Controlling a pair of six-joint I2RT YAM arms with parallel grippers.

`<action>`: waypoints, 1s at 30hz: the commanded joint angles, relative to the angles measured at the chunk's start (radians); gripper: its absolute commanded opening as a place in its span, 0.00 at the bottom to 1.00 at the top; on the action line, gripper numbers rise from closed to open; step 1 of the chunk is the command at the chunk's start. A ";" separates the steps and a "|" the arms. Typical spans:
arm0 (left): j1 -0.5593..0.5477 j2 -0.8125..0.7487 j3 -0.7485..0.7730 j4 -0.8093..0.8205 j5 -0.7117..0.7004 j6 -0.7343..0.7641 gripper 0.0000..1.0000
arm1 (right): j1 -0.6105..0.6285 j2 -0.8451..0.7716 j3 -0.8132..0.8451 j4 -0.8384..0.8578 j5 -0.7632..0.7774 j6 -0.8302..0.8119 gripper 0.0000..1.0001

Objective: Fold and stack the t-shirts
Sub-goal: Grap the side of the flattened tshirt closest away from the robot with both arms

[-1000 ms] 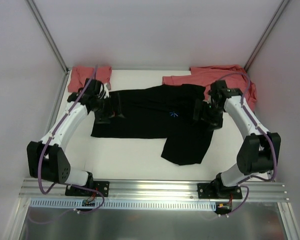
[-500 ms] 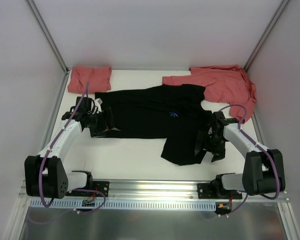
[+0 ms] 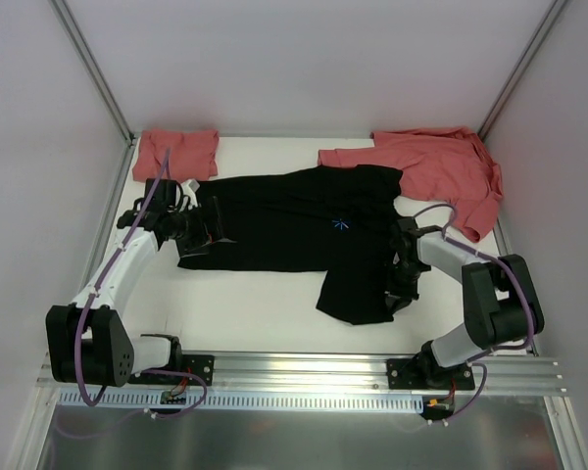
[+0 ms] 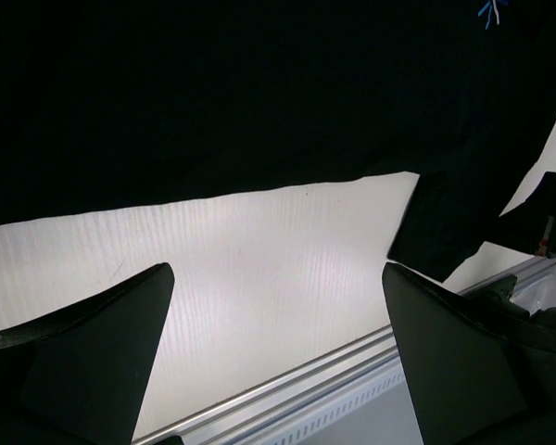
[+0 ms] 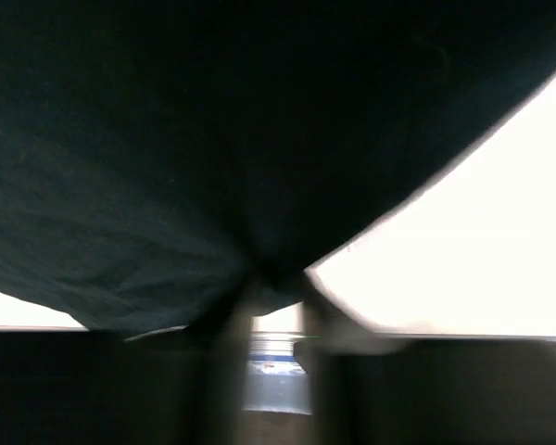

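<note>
White table [image 3: 265, 299], black t-shirt [image 3: 294, 220] central, left salmon-red t-shirt [image 3: 176, 154], right salmon-red t-shirt [image 3: 441, 162]

I am working in a lab robot cell, not a home. A bare white table [image 3: 265, 313] is boxed in by plain pale walls [image 3: 304, 59] on metal frame posts [image 3: 96, 73]. A slotted aluminium rail [image 3: 304, 370] carries both arm bases [image 3: 167, 354], and purple cables [image 3: 81, 338] run exposed along the arms.

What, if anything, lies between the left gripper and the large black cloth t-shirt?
Nothing visible does. The left gripper is open over the left end of the large black cloth t-shirt, which lies directly ahead of its fingers.
</note>
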 commanded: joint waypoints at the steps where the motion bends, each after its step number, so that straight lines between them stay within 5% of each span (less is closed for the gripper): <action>1: 0.000 0.004 0.036 -0.024 0.003 0.005 0.99 | 0.036 0.033 -0.016 0.108 -0.077 0.059 0.06; 10: 0.000 0.006 0.004 -0.002 0.016 -0.011 0.99 | 0.036 -0.029 0.178 -0.027 0.035 0.006 0.00; 19: 0.000 0.007 0.010 -0.016 0.024 -0.005 0.99 | 0.012 0.109 0.452 -0.127 0.103 -0.062 0.01; 21: 0.000 0.004 0.013 -0.027 0.021 -0.001 0.99 | 0.010 0.131 0.461 -0.137 0.109 -0.069 0.30; 22: 0.000 0.003 0.013 -0.027 0.019 0.001 0.99 | 0.010 0.137 0.458 -0.134 0.112 -0.071 0.54; 23: 0.000 0.001 0.016 -0.028 0.018 0.002 0.99 | 0.012 0.136 0.452 -0.131 0.113 -0.074 0.64; 27: 0.000 0.003 0.010 -0.030 0.019 0.002 0.99 | 0.010 0.117 0.424 -0.136 0.120 -0.082 0.80; 30: 0.000 0.009 0.005 -0.022 0.029 -0.005 0.99 | 0.010 0.079 0.380 -0.140 0.120 -0.083 0.80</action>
